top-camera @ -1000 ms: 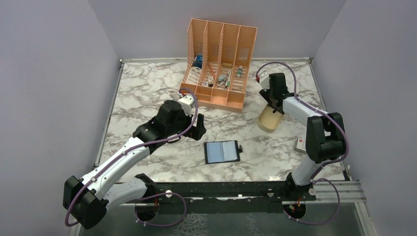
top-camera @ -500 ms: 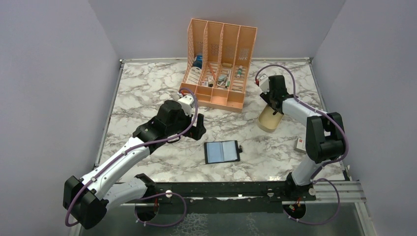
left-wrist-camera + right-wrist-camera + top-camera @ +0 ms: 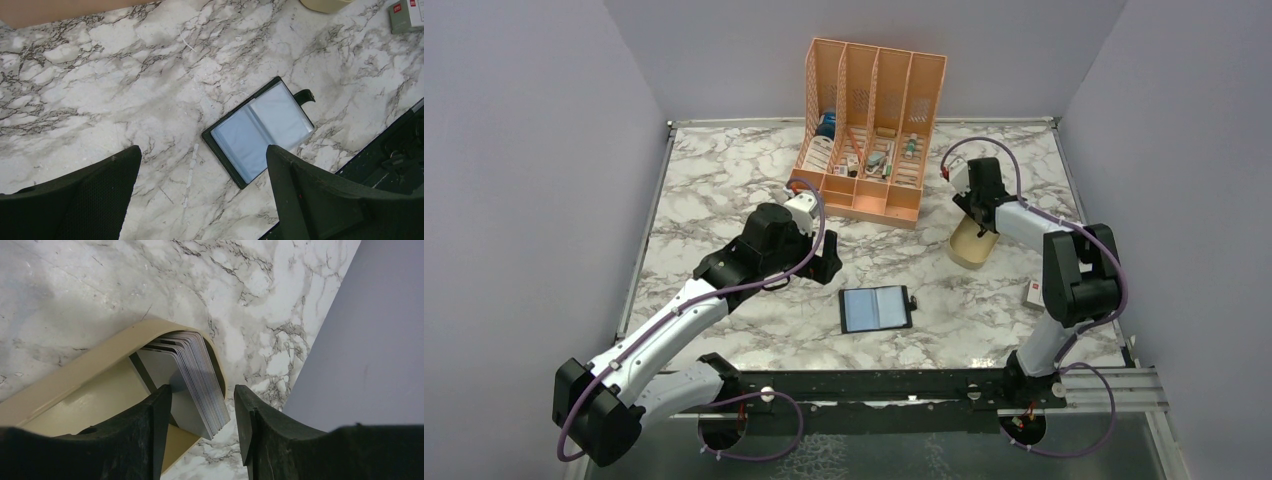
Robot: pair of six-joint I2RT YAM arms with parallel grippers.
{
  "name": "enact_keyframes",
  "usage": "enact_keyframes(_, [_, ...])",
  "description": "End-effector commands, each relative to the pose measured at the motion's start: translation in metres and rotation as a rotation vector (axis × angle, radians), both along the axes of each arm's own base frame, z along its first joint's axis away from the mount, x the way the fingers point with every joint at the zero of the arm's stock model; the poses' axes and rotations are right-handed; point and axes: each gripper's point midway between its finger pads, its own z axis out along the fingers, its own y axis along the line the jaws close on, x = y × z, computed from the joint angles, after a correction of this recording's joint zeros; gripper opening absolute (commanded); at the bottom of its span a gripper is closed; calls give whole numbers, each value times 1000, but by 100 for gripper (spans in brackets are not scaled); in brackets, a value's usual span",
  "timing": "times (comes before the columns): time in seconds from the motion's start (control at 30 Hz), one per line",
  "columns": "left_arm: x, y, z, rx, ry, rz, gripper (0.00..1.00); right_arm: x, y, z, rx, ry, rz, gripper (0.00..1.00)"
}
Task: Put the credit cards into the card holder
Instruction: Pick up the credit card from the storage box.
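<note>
Grey plastic cards (image 3: 200,360), thin, round-cornered, fanned in beige dish (image 3: 75,371); right pincer (image 3: 202,390) straddles them, half open. Left pincer (image 3: 202,155) wide near black card holder (image 3: 260,131).

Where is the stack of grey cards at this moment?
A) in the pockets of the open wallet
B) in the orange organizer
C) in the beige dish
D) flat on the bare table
C: the right wrist view shows the stack of cards leaning inside the beige dish at its rounded end, with the right hand open around it.
</note>
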Motion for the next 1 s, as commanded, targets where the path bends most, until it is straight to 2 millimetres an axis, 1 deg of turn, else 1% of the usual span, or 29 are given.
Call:
enact_keyframes(0.0, [0,5,-4,15,-2,6,99,6,-14,6,-66,-44,-39,49])
enact_keyframes(0.1, [-1,4,-4,13,-1,4,99,10,-16,16,-68,-80,-47,48])
enact_keyframes(0.2, [-1,5,-4,13,0,5,99,11,-15,20,-62,-99,-52,46])
enact_keyframes(0.7, [-1,4,-4,9,2,2,99,12,-11,21,-37,-103,-39,36])
enact_keyframes(0.87, [-1,4,-5,10,5,3,99,12,-10,21,-33,-101,-36,30])
enact_keyframes(0.97, [-1,5,-5,11,6,4,99,12,-9,21,-31,-101,-33,28])
